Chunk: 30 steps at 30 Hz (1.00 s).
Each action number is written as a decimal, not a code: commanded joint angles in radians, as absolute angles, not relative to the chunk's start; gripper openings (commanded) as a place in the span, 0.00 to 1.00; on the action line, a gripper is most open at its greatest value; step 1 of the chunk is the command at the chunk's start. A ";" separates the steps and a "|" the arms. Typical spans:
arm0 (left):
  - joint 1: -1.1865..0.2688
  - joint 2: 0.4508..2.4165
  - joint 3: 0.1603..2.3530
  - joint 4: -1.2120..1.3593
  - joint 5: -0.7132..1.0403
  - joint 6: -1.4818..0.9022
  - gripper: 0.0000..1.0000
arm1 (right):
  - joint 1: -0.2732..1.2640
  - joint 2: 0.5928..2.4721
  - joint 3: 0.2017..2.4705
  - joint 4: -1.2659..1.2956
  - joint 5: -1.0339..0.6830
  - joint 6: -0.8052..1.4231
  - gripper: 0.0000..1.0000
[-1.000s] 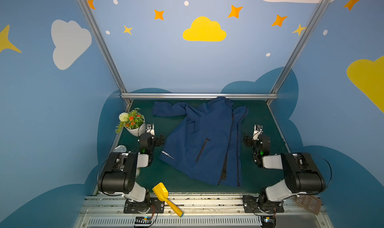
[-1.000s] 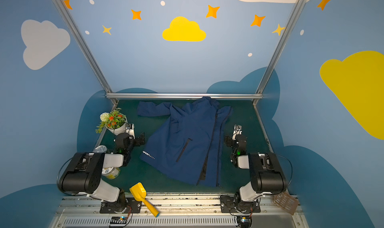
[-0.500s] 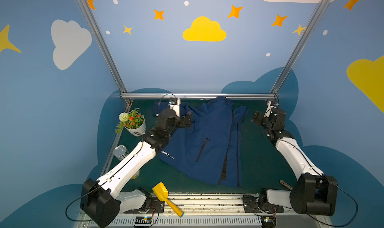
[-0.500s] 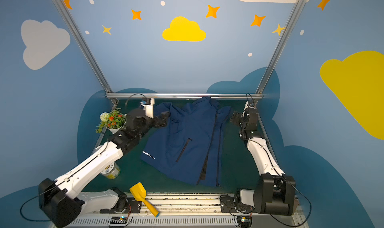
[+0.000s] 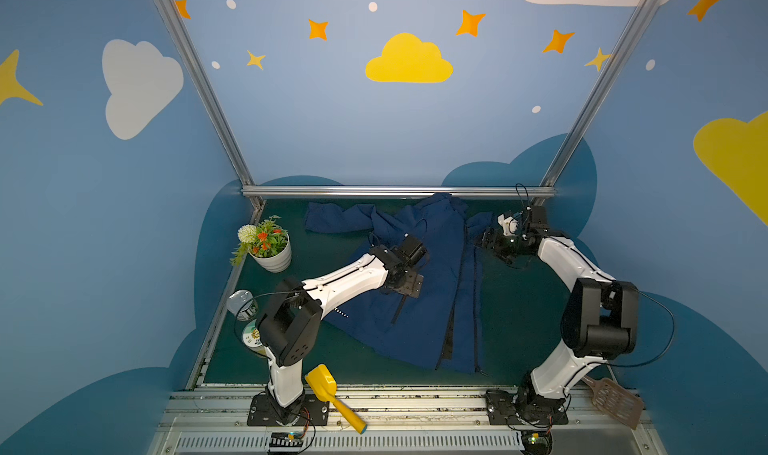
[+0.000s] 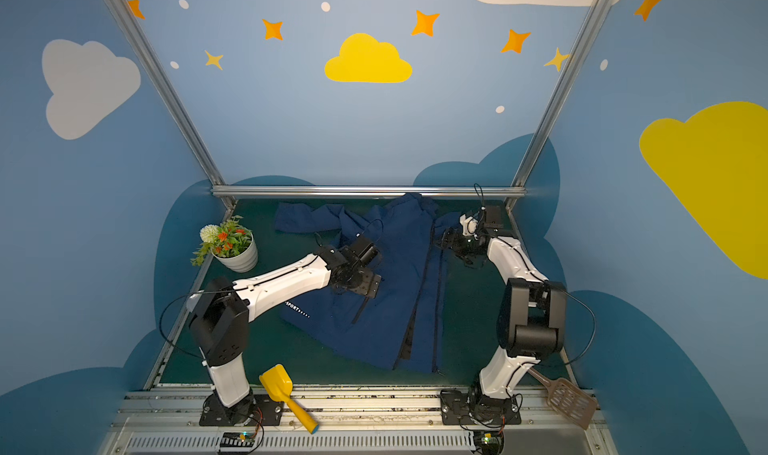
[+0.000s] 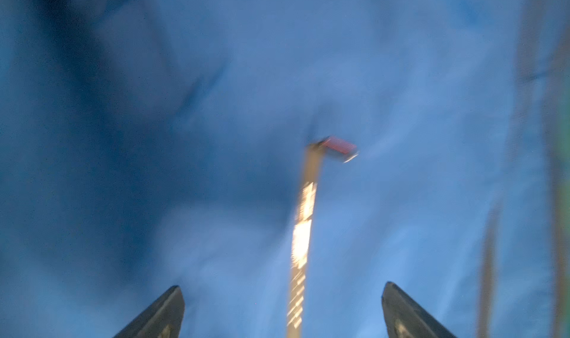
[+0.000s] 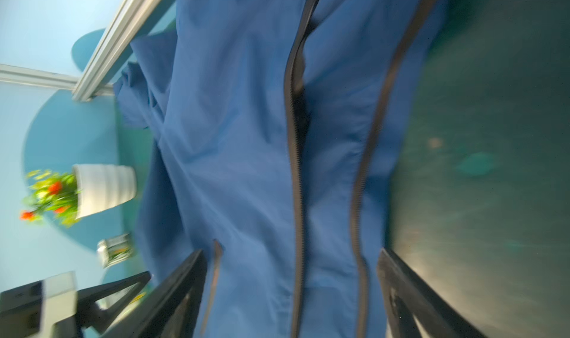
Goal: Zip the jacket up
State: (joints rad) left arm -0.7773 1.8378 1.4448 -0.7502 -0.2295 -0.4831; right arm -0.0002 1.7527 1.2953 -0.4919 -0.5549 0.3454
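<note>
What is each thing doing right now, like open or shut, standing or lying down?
jacket: lying spread out, front zipper undone
left fingers: open, above the jacket, holding nothing
right fingers: open, by the jacket's edge, holding nothing
flower pot: standing upright
yellow scoop: lying flat

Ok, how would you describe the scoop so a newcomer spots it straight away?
Find the metal rail along the table's near edge, where both arms are bolted down. The scoop lies across it just right of the left arm's base. It is the only bright yellow tool there; the other tool, a brown slotted spatula, sits past the right arm's base.
</note>
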 commanded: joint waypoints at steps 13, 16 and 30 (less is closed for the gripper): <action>-0.665 2.017 1.534 -0.614 -0.100 -0.465 0.82 | 0.027 1.842 1.346 -0.472 -0.702 0.379 0.78; -0.651 2.052 1.570 -0.610 -0.103 -0.434 0.66 | 0.017 1.827 1.336 -0.483 -0.708 0.369 0.77; -0.640 2.067 1.643 -0.595 -0.086 -0.417 0.03 | -0.043 1.765 1.307 -0.515 -0.716 0.341 0.76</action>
